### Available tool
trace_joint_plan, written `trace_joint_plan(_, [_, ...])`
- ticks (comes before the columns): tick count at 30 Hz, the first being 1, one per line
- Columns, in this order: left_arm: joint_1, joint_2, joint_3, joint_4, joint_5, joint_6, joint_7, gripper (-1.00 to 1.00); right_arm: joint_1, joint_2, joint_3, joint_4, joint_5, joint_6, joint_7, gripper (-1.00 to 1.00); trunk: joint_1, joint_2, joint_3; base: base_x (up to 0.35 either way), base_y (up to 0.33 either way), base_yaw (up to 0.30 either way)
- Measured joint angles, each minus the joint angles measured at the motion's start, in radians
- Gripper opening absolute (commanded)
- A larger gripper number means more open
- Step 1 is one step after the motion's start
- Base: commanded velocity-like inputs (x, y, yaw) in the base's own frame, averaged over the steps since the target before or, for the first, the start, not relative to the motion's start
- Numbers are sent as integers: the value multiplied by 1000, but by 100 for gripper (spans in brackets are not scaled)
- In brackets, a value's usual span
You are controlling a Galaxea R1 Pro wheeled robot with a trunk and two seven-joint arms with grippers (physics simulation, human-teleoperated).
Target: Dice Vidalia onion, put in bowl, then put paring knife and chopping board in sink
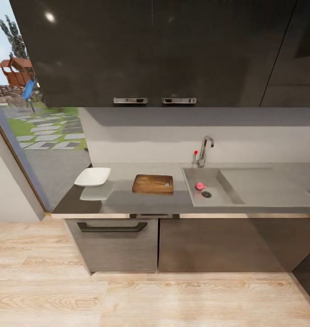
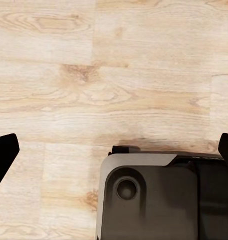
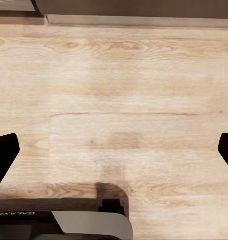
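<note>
I'm facing a long grey, slightly reflective countertop over dark grey cabinets, pale wood-plank floor below. The dark brown rectangular wooden chopping board lies flat, long axis along the counter, slot handle toward the rectangular matte grey sink. A pinkish round onion sits in the basin beside the drain. The white squarish bowl rests left of the board. My left gripper and right gripper both stand wide, empty, over the floor.
</note>
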Motion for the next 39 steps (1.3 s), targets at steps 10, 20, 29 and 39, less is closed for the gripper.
trace_joint_plan(10, [0,0,0,0,0,0,0,100,0,2,0,-1,0,-1,3,100,0,0,0,0,0,0])
trace_joint_plan(20, [0,0,0,0,0,0,0,100,0,16,0,-1,2,-1,2,100,0,0,0,0,0,0])
trace_joint_plan(29, [0,0,0,-1,-1,0,0,100,20,12,-1,-13,2,-2,1,100,0,0,0,0,0,0])
trace_joint_plan(39, [0,0,0,-1,-1,0,0,100,50,15,-1,-2,2,-1,2,100,0,0,0,0,0,0])
